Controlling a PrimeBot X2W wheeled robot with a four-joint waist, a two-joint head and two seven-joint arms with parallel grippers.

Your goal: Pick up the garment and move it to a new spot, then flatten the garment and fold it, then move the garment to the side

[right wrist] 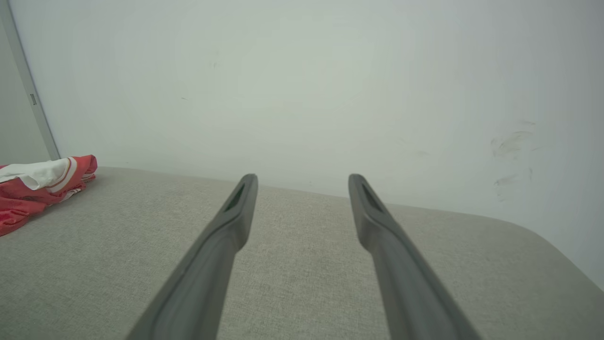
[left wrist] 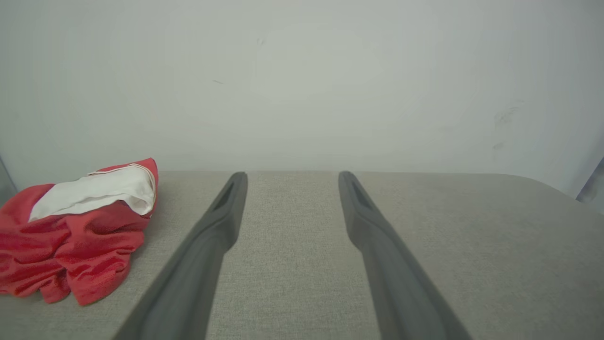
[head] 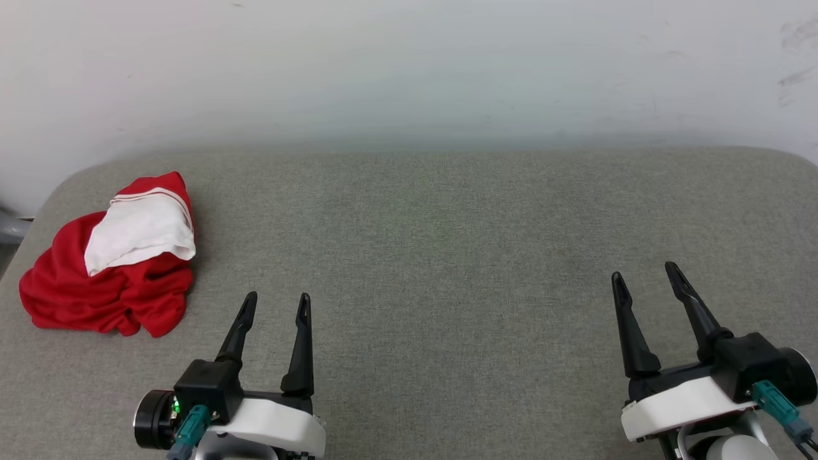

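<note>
A: Start closest. How do the 2 end effectors stand?

B: The left end effector [head: 278, 296] has its 2 dark fingers spread wide with nothing between them. The right end effector [head: 643, 271] is the same, fully spread and empty. Both are held over the bench [head: 447, 243], fingers pointing toward the wall.

A: And the garment?

B: The garment [head: 96, 300] lies crumpled in 1 red heap at the bench's left end. A white sleeve [head: 137, 233] with striped trim is folded over its top. No lettering shows.

A: Which arm is nearer to the garment?

B: The left one, clearly. Its fingertips sit near the garment's right side, about level with the garment's near part. The right end effector is well apart from the garment, far off to its right.

A: So which way does the reach go?

B: From the left end effector, the garment lies to the left and slightly farther out. I'd judge the heap's long axis runs slantwise, near-left to far-right, so a grasp across that line should bite best.

A: And beyond the garment?

B: A pale wall [head: 409, 64], close behind the bench.
</note>
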